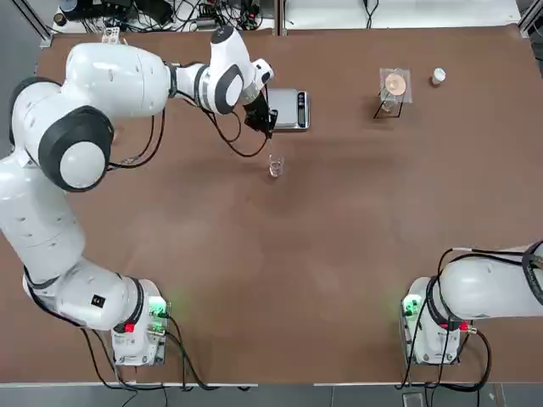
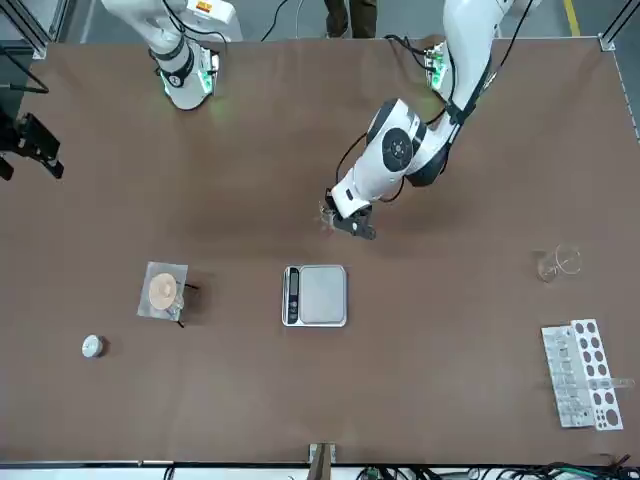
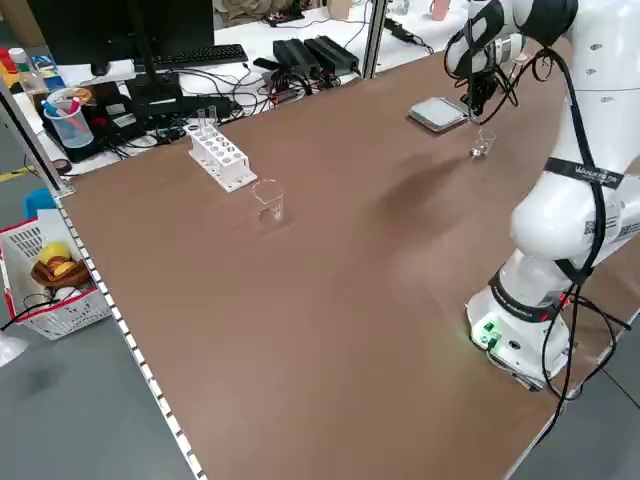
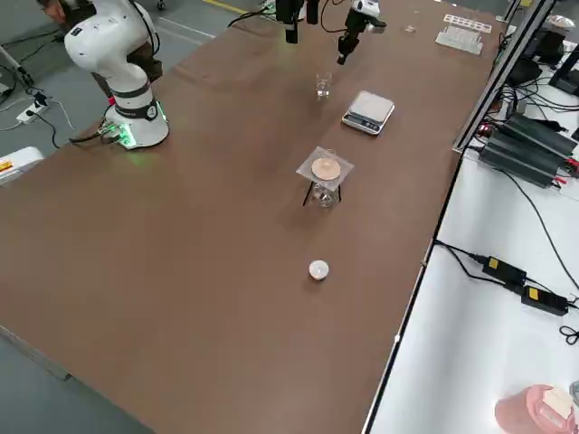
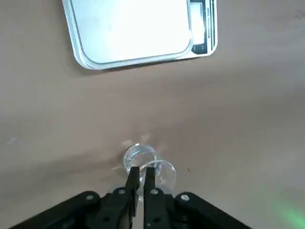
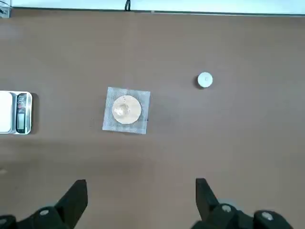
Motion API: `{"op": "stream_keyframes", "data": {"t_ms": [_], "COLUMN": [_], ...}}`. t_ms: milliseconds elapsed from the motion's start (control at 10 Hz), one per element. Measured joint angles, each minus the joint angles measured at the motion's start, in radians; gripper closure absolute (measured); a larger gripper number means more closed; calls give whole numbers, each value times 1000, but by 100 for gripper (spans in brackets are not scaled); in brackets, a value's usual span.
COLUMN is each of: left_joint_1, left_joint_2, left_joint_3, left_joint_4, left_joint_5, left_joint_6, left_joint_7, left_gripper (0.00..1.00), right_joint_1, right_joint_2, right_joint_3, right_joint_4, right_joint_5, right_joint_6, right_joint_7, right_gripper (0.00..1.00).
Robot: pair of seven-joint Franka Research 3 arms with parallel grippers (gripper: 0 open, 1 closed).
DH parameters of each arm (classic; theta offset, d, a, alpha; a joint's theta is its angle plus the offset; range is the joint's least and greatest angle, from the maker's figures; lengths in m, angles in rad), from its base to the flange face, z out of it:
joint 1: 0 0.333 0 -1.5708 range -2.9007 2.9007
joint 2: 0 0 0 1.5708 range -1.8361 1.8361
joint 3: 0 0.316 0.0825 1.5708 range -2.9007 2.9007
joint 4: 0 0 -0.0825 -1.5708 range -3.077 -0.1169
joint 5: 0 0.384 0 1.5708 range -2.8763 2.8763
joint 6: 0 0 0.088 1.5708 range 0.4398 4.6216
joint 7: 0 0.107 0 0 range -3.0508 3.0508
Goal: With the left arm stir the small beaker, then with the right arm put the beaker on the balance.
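Note:
The small beaker (image 1: 275,165) is a tiny clear glass standing upright on the brown table, just on the robot's side of the balance (image 1: 288,108), a flat silver scale with a dark display strip. My left gripper (image 1: 268,127) hangs over the beaker with its fingers pointing down. In the left wrist view the fingertips (image 5: 134,175) are pressed together right at the beaker's rim (image 5: 143,160). Whether a thin rod sits between them I cannot tell. My right gripper (image 6: 138,200) is open and holds nothing; it is held high, far from the beaker, at the table's right side (image 2: 30,150).
A little stand with a round orange disc (image 1: 394,85) and a small white cap (image 1: 438,76) sit right of the balance. A larger glass beaker (image 2: 558,263) and a white test-tube rack (image 2: 582,372) stand at the far left of the table.

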Motion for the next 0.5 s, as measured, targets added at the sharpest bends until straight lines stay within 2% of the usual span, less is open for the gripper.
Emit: {"op": "stream_keyframes", "data": {"t_ms": [300, 500], "left_joint_1": [-9, -23], "left_joint_2": [-14, -19], "left_joint_3": [-2, -2], "left_joint_4": [1, 2], "left_joint_5": [3, 40], "left_joint_6": [-14, -15], "left_joint_7": [-37, -87], "left_gripper": [92, 92], "right_joint_1": [-6, -6], "right_joint_2": [0, 0], "right_joint_3": [0, 0], "right_joint_4": [0, 0], "right_joint_5": [0, 0], "right_joint_6": [-12, -14], "right_joint_7": [0, 0], "right_gripper": [0, 0]}}
